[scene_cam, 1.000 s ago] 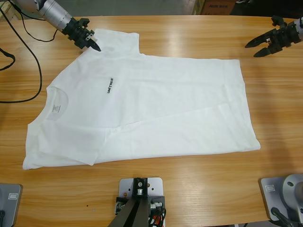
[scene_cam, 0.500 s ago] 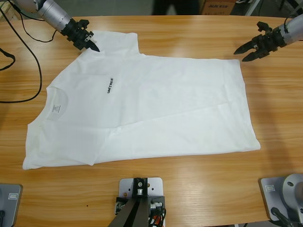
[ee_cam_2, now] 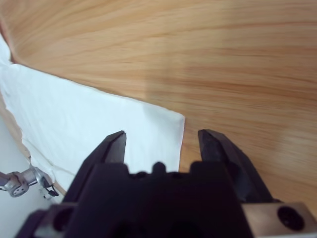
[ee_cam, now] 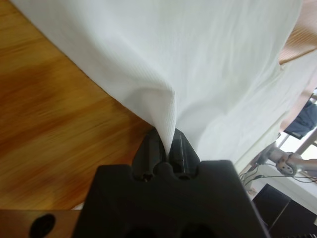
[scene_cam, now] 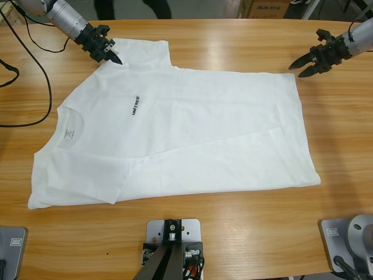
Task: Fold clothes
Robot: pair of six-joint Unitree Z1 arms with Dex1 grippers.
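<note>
A white T-shirt (scene_cam: 186,128) lies spread on the wooden table (scene_cam: 233,46), collar to the left and hem to the right, with small dark lettering (scene_cam: 135,104) on the chest. My left gripper (scene_cam: 115,56) is shut on the edge of the far sleeve, and the left wrist view shows a pinched fold of the white cloth (ee_cam: 168,106) rising between its jaws. My right gripper (scene_cam: 296,66) hangs open just off the far hem corner (ee_cam_2: 171,124), with that corner lying between and ahead of its jaws.
Black cables (scene_cam: 35,64) trail over the table's left end. A dark box (scene_cam: 265,8) stands beyond the far edge. Bare wood runs along the front of the table (scene_cam: 245,221) and around the right gripper.
The right gripper has swung in from the far right edge toward the shirt's far hem corner. The left gripper has stayed in place on the sleeve.
</note>
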